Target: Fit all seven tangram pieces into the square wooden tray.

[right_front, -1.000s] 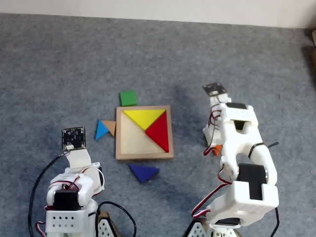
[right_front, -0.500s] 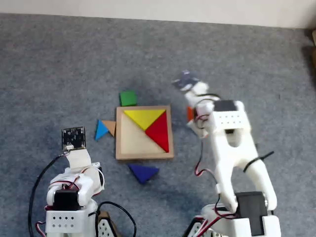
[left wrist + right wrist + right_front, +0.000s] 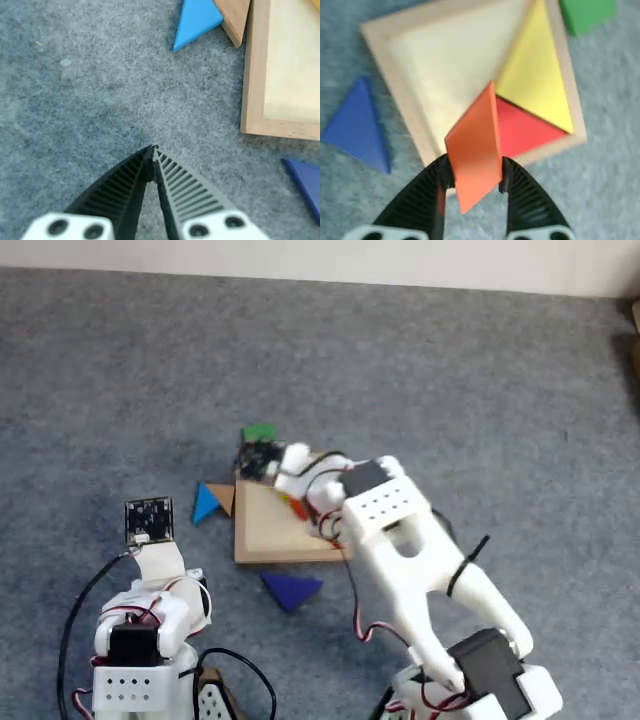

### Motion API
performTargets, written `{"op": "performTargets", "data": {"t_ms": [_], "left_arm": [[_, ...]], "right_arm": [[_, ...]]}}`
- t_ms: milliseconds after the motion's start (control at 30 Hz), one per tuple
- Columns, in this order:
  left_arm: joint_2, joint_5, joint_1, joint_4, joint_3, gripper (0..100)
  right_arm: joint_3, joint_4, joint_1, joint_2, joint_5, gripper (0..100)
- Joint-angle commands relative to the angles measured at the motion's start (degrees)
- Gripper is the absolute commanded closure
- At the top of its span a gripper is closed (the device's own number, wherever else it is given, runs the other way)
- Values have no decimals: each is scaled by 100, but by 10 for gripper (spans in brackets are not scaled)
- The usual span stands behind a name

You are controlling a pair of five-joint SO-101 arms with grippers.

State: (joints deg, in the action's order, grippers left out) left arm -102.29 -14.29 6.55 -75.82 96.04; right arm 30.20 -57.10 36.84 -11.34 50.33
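Note:
The square wooden tray (image 3: 243,540) lies mid-table. In the right wrist view the tray (image 3: 395,55) holds a yellow triangle (image 3: 535,75) and a red triangle (image 3: 525,132); the rest of its floor is bare. My right gripper (image 3: 475,167) is shut on an orange piece (image 3: 475,150), held flat just above the tray. From above, the right gripper (image 3: 293,500) and the orange piece (image 3: 297,507) hang over the tray and the arm hides the two triangles. My left gripper (image 3: 151,150) is shut and empty over carpet, near the tray's (image 3: 255,75) left rim.
Loose on the grey carpet: a green square (image 3: 259,432) behind the tray, a light blue triangle (image 3: 205,502) and a tan piece (image 3: 222,498) at its left, and a dark blue triangle (image 3: 291,588) in front. The left arm (image 3: 150,625) sits near the front left.
The right arm has swung left from the carpet right of the tray, carrying the orange piece over the tray. The left arm has not moved.

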Motion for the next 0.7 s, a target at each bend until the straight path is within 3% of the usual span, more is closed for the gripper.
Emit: {"op": "performTargets", "data": {"t_ms": [0, 367, 667], "left_arm": [[-295, -9, -92, -9, 110, 995], [-295, -9, -92, -9, 110, 995], [-295, -9, -92, -9, 110, 995]], "right_arm": [[-110, 110, 207, -295, 141, 989], [-84, 347, 497, -207, 404, 957], [-470, 497, 418, 1138, 229, 950]]}}
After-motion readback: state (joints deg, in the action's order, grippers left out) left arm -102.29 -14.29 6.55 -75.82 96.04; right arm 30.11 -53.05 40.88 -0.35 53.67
